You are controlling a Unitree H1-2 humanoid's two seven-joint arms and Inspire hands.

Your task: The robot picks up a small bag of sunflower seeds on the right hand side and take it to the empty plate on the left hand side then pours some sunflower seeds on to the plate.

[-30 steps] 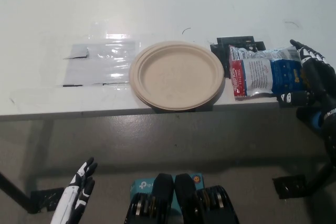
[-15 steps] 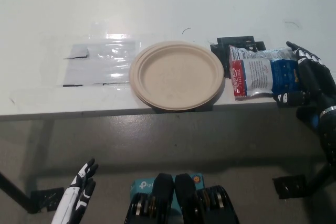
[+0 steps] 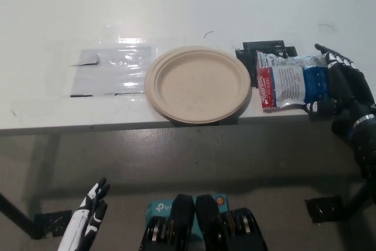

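Right hand (image 3: 342, 89) fingers apart around bag (image 3: 292, 80) end at table edge (image 3: 117, 123), plate (image 3: 198, 83) alongside, overhanging

You see a black right hand (image 3: 343, 89) with white finger markings and a silver wrist band; the left hand (image 3: 85, 216) is white with black accents.
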